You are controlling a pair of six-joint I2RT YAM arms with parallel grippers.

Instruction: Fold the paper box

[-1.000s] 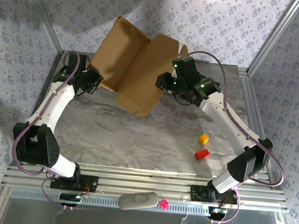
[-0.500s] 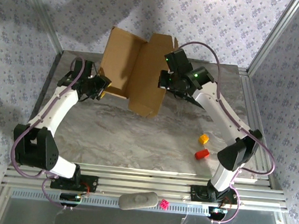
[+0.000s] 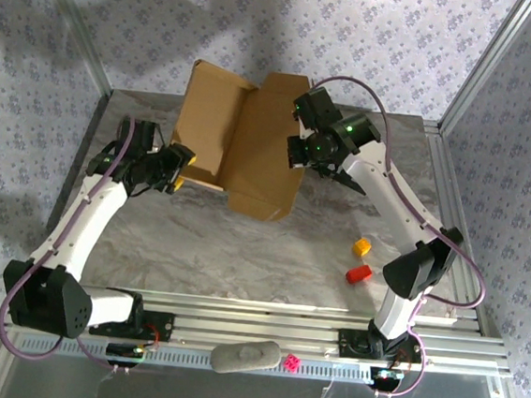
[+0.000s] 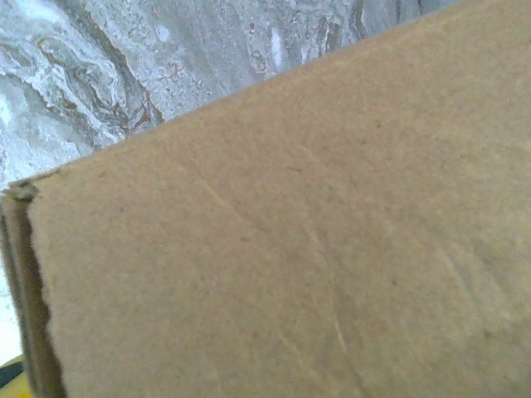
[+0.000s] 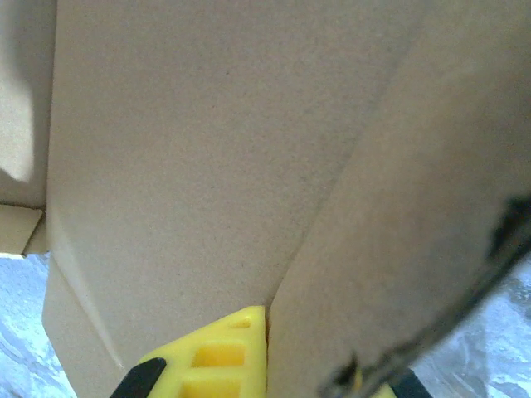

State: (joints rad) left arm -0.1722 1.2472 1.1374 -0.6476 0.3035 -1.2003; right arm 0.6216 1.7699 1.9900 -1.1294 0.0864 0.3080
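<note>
The paper box (image 3: 243,140) is a brown cardboard sheet, half unfolded, standing tilted at the back of the table with its panels raised. My right gripper (image 3: 300,155) is shut on the box's right flap. In the right wrist view a yellow finger (image 5: 216,356) presses against that flap (image 5: 373,207). My left gripper (image 3: 180,167) stands open just left of the box's lower left edge, holding nothing. In the left wrist view a brown panel (image 4: 290,249) sits very close and hides the fingers.
An orange block (image 3: 361,247) and a red block (image 3: 359,273) lie on the marbled table (image 3: 242,244) at the right. A grey object (image 3: 246,357) and a pink die (image 3: 293,362) rest on the front rail. Metal frame posts stand at both back corners.
My left gripper has let go of the box's left edge and opened, drawing slightly back. My right gripper has closed on the right flap and turned the box more upright.
</note>
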